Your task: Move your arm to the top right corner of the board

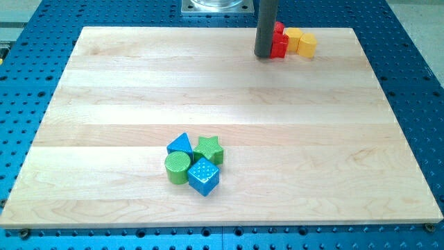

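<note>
My dark rod comes down from the view's top, and my tip (264, 55) rests on the wooden board (222, 104) near its top edge, right of centre. It sits right against the left side of a red block (279, 42), which the rod partly hides. A yellow block (293, 38) and a yellow hexagon block (307, 45) lie just to the right of the red one, towards the board's top right corner (350, 31).
A cluster sits at the board's lower middle: a blue triangle block (180, 144), a green star block (209, 148), a green cylinder block (177, 167) and a blue cube block (203, 175). A metal base (216, 7) stands beyond the top edge.
</note>
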Robot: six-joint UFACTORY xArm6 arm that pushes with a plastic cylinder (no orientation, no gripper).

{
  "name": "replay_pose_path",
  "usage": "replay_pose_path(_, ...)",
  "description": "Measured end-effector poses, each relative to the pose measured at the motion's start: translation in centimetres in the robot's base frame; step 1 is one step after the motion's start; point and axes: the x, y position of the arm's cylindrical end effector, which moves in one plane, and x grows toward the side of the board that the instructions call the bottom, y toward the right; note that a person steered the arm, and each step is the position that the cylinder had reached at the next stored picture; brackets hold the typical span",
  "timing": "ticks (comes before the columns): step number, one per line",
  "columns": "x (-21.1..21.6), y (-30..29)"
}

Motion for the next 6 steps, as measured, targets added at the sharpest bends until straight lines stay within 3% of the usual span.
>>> replay_pose_path(1,0.1,0.0)
replay_pose_path(2,5.9,4.5)
replay_pose_path(3,6.3,14.8)
replay_pose_path(4,-0.5,18.2)
replay_pose_path(5,-5.5,15.4)
replay_pose_path(6,-7.0,10.4)
